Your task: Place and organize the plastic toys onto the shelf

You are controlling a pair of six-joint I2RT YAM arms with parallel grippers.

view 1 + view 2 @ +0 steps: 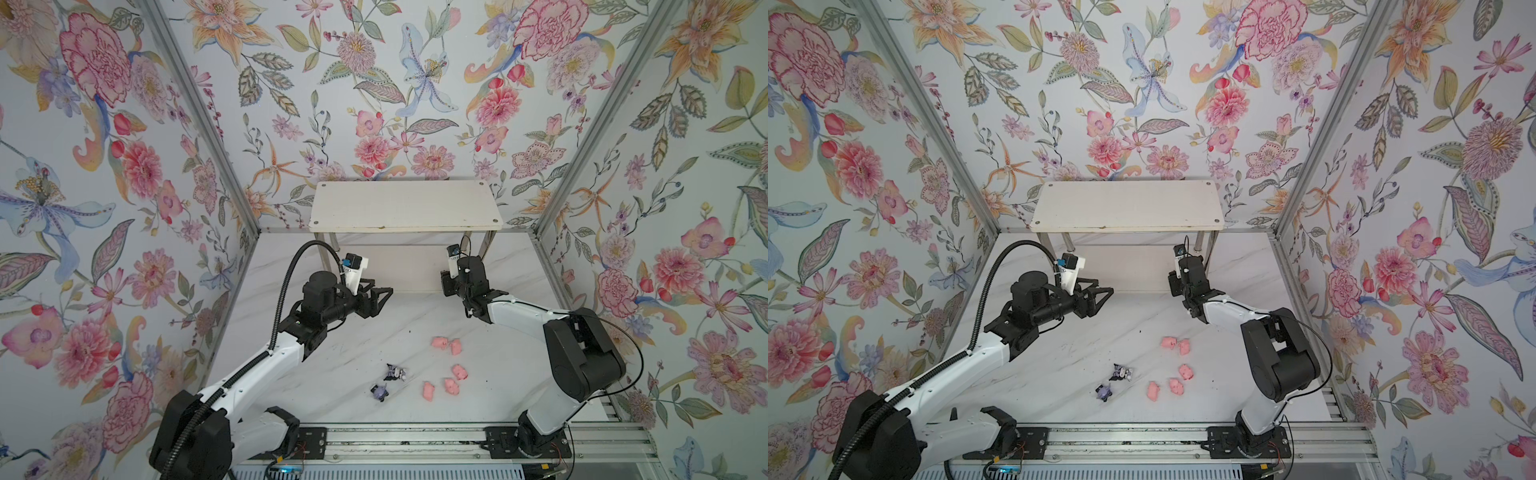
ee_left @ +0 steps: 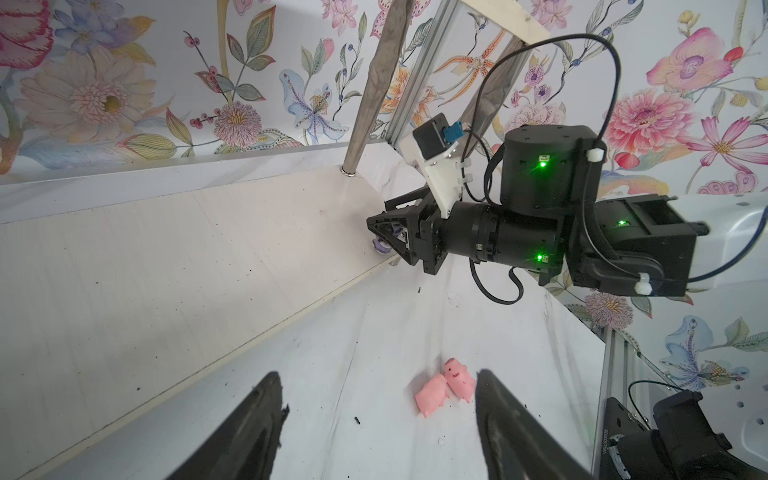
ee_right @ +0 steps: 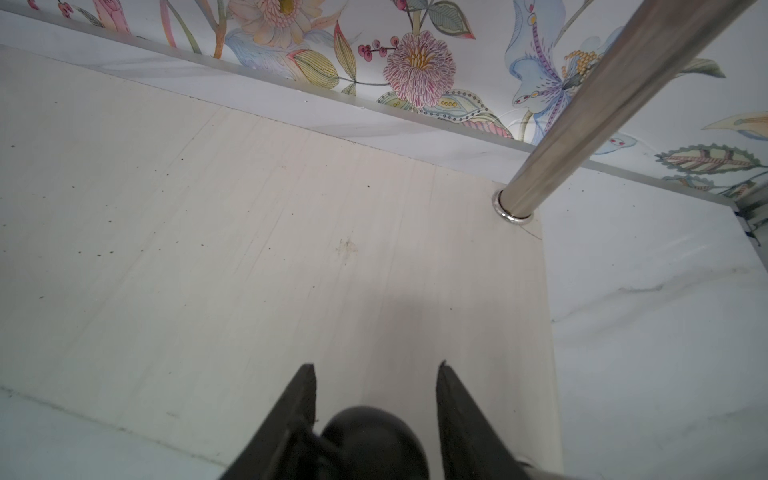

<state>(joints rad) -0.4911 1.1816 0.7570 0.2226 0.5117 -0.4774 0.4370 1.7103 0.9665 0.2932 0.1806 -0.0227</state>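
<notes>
Nearest, the left gripper [image 2: 378, 374] is spread wide and empty, two pink pigs [image 2: 457, 376] on the table [image 2: 353, 353] beyond it, while the right gripper [image 2: 380, 232] grips one purple figurine [image 2: 383, 246] between its fingertips [image 2: 399, 220] at the front edge of the lower board [image 2: 166, 270] of the shelf [image 1: 405, 205], chrome leg [image 2: 374, 83] nearby, its facing unclear.

No text can be read for certain. The only writing is a short line of small white characters [image 2: 601, 446] on the black arm base [image 2: 665, 436], beyond the outer side of one finger [image 2: 503, 415] of the left gripper [image 2: 376, 374], too blurred to make out.
</notes>
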